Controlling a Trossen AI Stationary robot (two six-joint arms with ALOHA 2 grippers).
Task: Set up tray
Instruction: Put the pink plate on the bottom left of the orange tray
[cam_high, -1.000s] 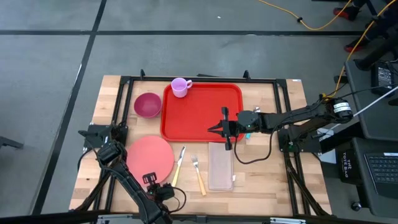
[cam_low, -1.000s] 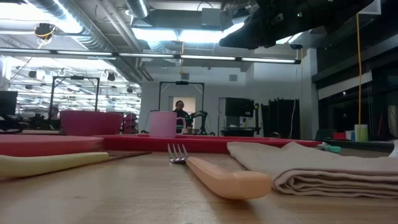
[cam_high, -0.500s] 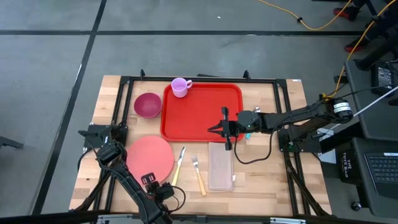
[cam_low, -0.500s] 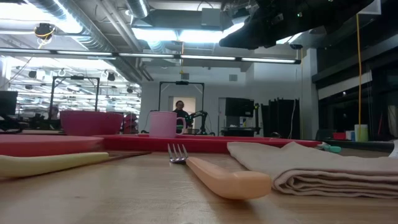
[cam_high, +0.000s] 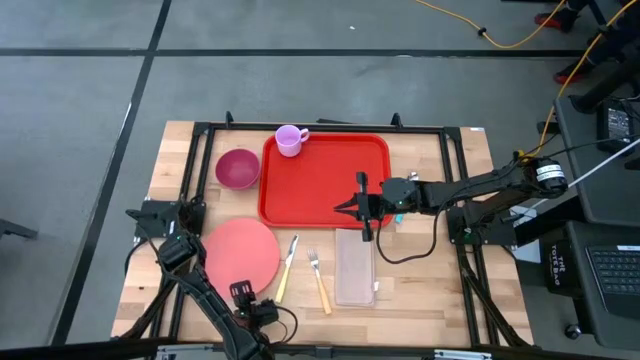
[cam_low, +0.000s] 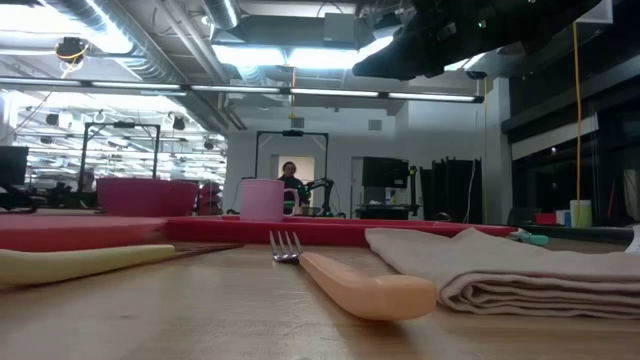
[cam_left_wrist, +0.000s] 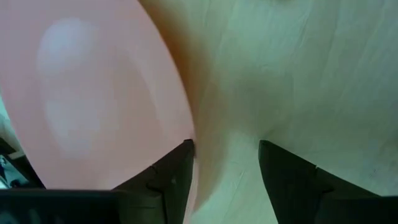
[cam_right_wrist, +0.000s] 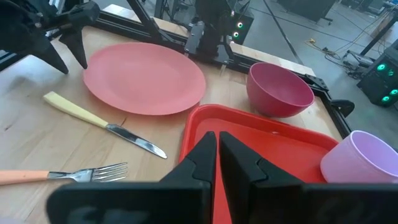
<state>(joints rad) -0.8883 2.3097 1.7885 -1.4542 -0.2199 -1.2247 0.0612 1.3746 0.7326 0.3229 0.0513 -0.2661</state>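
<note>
Left end effector (cam_left_wrist: 224, 168): your left arm sits at the near left edge of the table (cam_high: 420, 290), fingers partly open with nothing between them; one fingertip is right at the rim of the round pink plate (cam_high: 241, 254), though contact can't be told.
Right end effector (cam_right_wrist: 217, 155): your right arm reaches in from the right side and hovers over the tray's near right corner, fingers pressed together, holding nothing (the wrist view shows only a thin slit between them).
Tray (cam_high: 325, 180): the red tray lies flat at the far middle of the table, bare apart from the cup at its corner.
Cup (cam_high: 290, 140): a lilac cup stands at the tray's far left corner.
Bowl (cam_high: 237, 168): a dark pink bowl rests on the table just beside the tray's left edge.
Cutlery: you have a knife (cam_high: 285, 267) with a pale yellow handle and a fork (cam_high: 318, 279) with an orange handle lying side by side, right of the plate.
Napkin (cam_high: 355, 266): folded, just right of the fork, near the tray's near edge.
</note>
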